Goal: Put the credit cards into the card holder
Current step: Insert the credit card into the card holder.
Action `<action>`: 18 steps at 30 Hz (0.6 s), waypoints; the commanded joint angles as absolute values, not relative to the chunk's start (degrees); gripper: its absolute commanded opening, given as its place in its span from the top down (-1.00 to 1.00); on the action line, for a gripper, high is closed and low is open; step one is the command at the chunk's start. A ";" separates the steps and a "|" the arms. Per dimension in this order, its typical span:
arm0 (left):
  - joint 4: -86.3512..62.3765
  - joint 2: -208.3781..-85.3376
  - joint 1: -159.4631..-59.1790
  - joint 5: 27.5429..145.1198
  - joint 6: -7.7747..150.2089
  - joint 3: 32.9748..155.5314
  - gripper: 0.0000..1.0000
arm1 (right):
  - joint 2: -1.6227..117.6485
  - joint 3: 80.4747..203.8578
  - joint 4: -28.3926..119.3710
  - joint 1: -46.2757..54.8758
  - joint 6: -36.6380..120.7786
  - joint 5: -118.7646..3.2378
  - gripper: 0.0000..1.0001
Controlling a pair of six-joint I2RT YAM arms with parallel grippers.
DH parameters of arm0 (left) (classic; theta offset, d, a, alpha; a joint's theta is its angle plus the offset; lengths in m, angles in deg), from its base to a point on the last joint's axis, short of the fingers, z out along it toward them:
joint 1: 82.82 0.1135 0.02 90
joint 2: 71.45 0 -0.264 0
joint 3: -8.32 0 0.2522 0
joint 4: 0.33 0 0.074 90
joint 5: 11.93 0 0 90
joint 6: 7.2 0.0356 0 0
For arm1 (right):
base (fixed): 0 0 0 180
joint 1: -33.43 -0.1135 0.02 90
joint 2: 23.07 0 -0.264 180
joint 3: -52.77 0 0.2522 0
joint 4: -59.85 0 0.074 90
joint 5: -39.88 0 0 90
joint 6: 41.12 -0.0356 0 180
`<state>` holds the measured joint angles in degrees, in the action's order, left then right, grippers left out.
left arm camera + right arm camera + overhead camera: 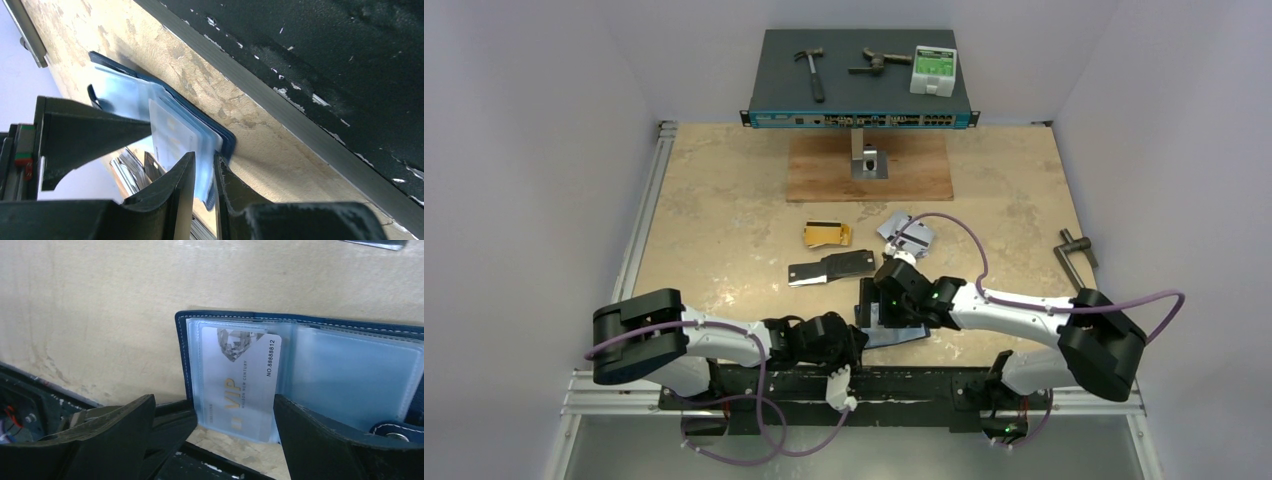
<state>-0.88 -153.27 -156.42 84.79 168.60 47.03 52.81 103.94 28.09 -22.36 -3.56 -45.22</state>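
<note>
The card holder (898, 337) lies open near the table's front edge, navy outside with clear sleeves inside. In the right wrist view a silver VIP card (240, 382) sits inside the left sleeve of the card holder (182, 355). My left gripper (205, 175) is shut on the near edge of the card holder (228, 144), pinching sleeves and cover. My right gripper (215, 425) hovers open over the holder, its jaws on either side of the VIP card. On the table beyond lie a gold card (826, 234), black cards (829, 268) and silver-grey cards (906, 232).
A network switch (861, 118) at the back carries a hammer (809, 70), a clamp (879, 65) and a white box (933, 70). A wood board (824, 170) with a metal bracket lies before it. A metal crank (1074, 250) sits at right. A black rail (320, 60) borders the table's near edge.
</note>
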 commanded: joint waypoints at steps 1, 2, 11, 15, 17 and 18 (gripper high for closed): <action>0.18 -152.31 -156.74 85.43 167.60 47.31 0.62 | 52.87 108.79 29.25 -24.49 -3.50 -44.18 -0.76; 0.04 -152.31 -156.74 85.37 167.54 47.41 0.62 | 52.61 109.08 28.80 -24.65 -3.62 -44.02 -0.77; -5.65 -150.82 -156.65 82.44 164.35 49.36 0.62 | 43.16 109.57 15.67 -23.57 -4.74 -33.70 -0.94; -12.90 -149.93 -156.55 81.04 161.31 52.16 0.61 | 40.44 109.94 10.10 -22.67 -4.69 -29.07 -0.98; -16.00 -149.61 -156.56 80.62 160.87 52.67 0.61 | 39.75 109.43 9.24 -21.89 -4.31 -28.37 -0.98; -17.24 -149.40 -156.56 80.42 160.78 52.82 0.60 | 39.50 109.09 8.84 -21.36 -4.34 -27.92 -0.98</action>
<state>-9.95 -151.22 -156.45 81.86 163.74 50.29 40.79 108.01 14.47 -22.76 -4.11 -33.83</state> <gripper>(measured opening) 0.195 0.987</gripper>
